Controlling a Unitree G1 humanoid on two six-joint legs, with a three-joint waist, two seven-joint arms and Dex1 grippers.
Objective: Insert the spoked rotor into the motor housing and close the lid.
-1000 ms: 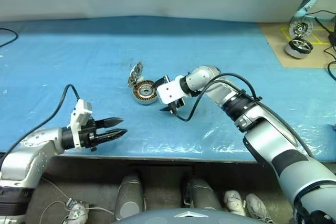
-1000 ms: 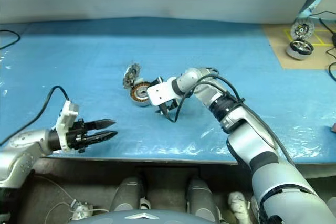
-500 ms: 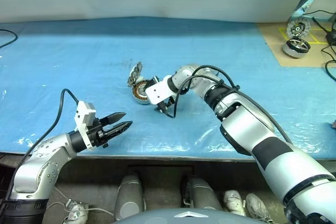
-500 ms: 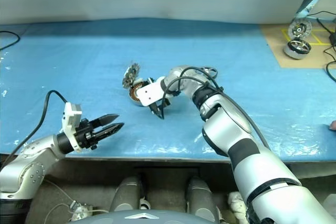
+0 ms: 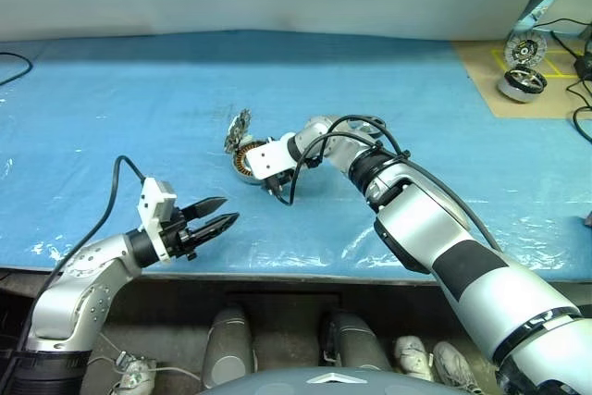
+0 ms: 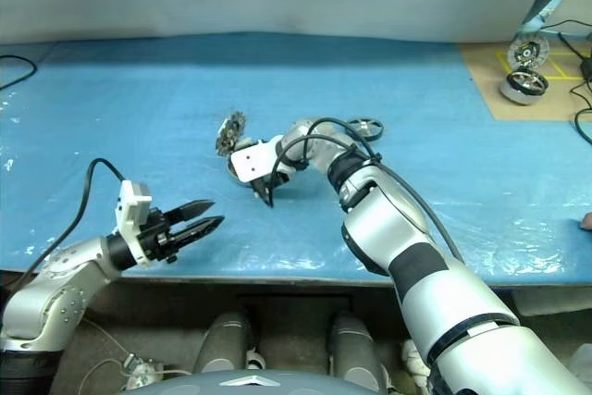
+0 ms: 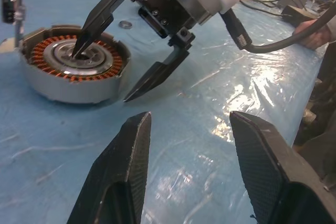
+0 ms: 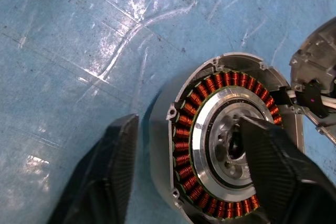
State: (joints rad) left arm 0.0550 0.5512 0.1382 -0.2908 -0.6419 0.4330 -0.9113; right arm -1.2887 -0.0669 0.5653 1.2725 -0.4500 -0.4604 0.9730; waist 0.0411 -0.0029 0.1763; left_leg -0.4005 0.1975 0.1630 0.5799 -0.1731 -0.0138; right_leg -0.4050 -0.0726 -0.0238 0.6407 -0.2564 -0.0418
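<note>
Straddling the housing [image 8: 231, 145] wall mid-table, the right gripper [image 7: 113, 72] is standing with its jaws apart, one finger inside on the hub, one outside. The housing is looking heavy, rigid and slick, best gripped across its rim, sparing the copper windings. The lid [image 5: 240, 124] is standing up; the rotor [image 6: 364, 127] is lying behind; the left gripper [image 5: 215, 214] is hovering parted, empty.

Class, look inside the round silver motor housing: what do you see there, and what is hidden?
Inside the round silver motor housing: copper-orange windings ringing a silver centre hub. One black finger of the right gripper dips in, hiding part of the hub. No rotor inside.
</note>
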